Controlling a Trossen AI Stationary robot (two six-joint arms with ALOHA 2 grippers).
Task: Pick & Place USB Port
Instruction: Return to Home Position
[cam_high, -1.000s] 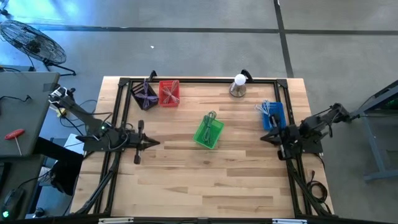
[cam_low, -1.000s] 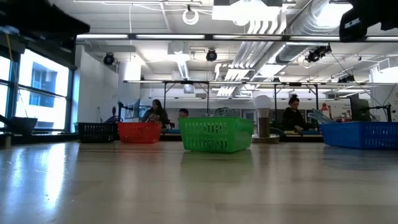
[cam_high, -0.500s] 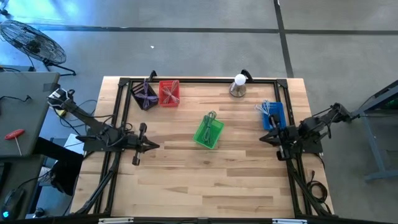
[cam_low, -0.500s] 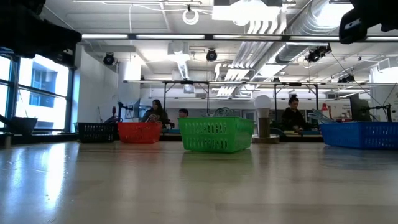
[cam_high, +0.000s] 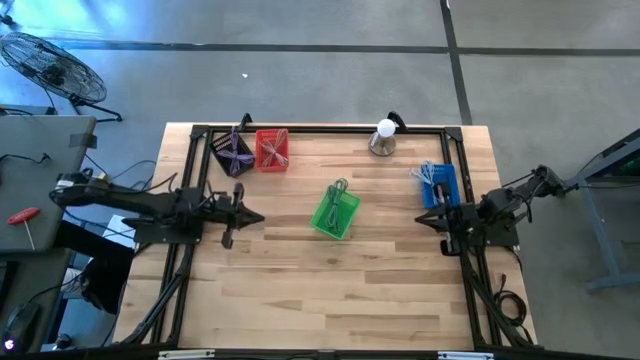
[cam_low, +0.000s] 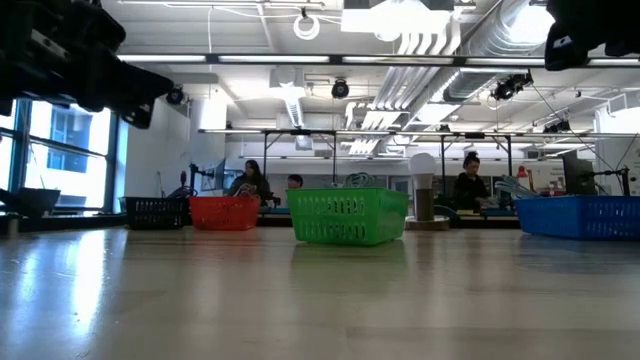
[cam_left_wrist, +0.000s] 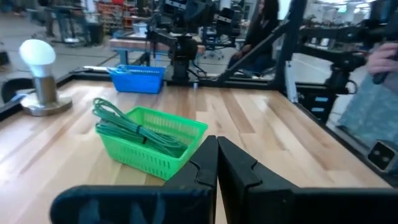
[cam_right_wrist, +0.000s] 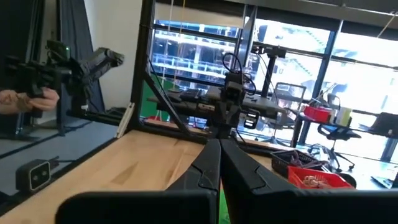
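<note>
left end effector, right end effector — both pressed together, flanking the green basket.

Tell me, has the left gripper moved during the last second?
Yes. The left gripper has shifted toward the far edge of the table, nearer the green basket.

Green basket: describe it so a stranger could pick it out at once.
On the wooden table, look near the middle. The green basket sits there alone, skewed, with a green cable inside; the red basket, black basket and blue basket hug the edges.
</note>
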